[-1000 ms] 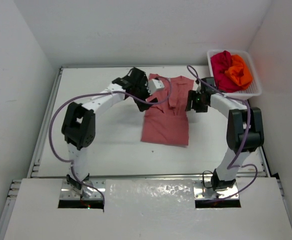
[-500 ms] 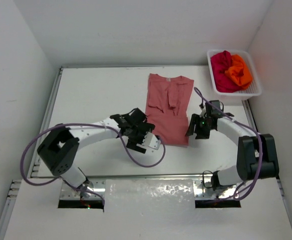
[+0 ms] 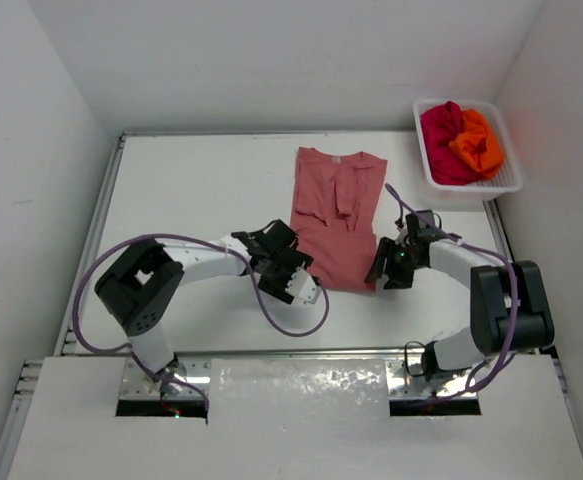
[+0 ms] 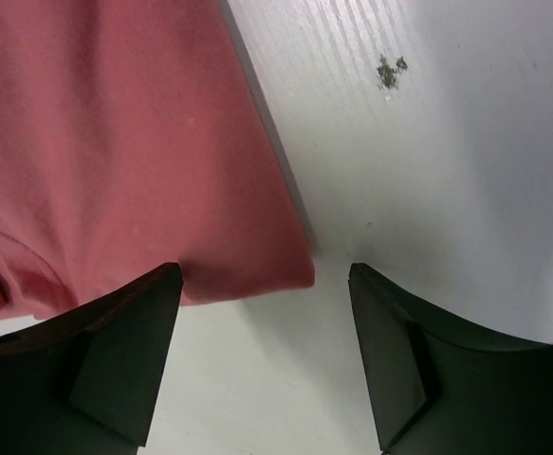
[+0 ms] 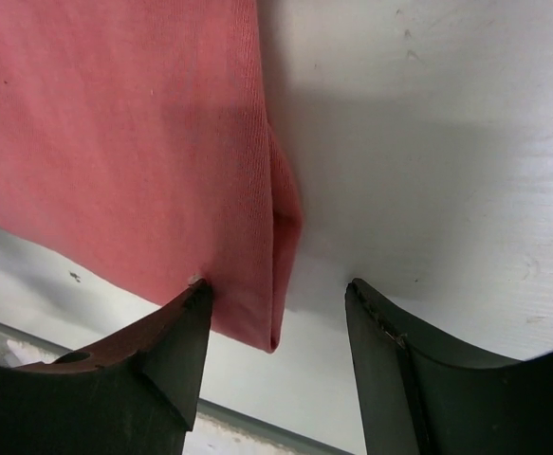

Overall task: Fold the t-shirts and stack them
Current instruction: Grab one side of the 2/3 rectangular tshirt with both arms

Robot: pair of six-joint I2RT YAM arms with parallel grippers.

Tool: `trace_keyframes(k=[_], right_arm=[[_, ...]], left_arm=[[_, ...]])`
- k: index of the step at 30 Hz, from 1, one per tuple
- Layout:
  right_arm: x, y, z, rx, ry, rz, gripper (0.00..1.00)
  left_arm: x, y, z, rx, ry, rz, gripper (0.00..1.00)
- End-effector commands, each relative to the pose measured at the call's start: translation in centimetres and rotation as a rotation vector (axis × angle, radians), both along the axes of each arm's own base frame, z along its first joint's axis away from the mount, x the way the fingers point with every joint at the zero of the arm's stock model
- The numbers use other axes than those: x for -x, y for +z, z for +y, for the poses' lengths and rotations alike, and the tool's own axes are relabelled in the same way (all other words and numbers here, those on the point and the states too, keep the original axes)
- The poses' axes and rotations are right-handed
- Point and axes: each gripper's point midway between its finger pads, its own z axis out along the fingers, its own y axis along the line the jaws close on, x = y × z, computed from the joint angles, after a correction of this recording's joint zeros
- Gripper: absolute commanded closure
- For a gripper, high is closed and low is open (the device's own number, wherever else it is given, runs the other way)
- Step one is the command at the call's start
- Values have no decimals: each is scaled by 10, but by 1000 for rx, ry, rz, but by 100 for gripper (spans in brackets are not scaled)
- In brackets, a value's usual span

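Top external view: the salmon-pink t-shirt lies flat on the counter, its sides already folded in to a narrow strip, collar away from the arms. The left gripper and right gripper are each closing, partly open, around a near hem corner, holding nothing yet. I judge they are placed to pinch both corners and fold the hem toward the collar. The crimson t-shirt and orange t-shirt lie bunched in the white basket.
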Motion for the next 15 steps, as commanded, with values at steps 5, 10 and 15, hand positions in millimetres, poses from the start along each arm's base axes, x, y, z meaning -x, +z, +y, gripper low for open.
trace_keyframes(k=[5,10,15], right_arm=[[3,-2,17,-79,-7,9,43],[2,-2,20,-93,-10,11,53],[2,-3,29,-153,-16,31,100]], left_arm=[[-3,2,-30,76,-7,5,42],[-2,-15,-23,23,15,23,53],[-2,-14,-20,23,69,38,100]])
